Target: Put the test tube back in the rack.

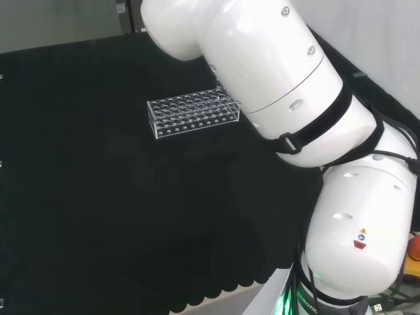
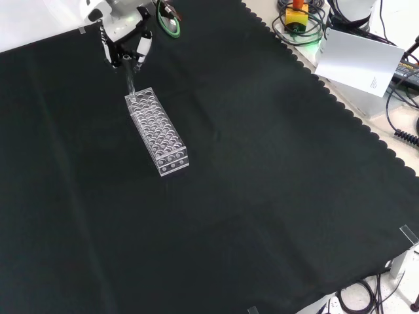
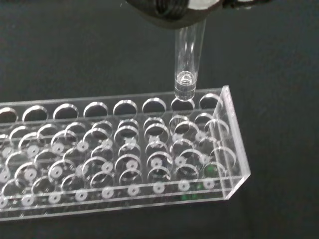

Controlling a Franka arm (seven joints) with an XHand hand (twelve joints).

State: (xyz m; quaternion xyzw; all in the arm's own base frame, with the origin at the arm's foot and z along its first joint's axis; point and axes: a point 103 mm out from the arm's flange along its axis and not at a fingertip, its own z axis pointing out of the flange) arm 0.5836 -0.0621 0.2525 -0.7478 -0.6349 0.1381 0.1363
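Covering the bench, the black cloth (image 2: 262,196) carries a clear acrylic many-holed test tube rack (image 2: 157,133), empty as far as the views show. The black and white hand (image 2: 126,40) hangs over the rack's far end in the front view, fingers pinched on a clear glass test tube (image 3: 187,59). Tube upright, its bottom just above an end-row hole. Best move: centre the tip on that hole, keep it vertical, lower straight, release only once seated.
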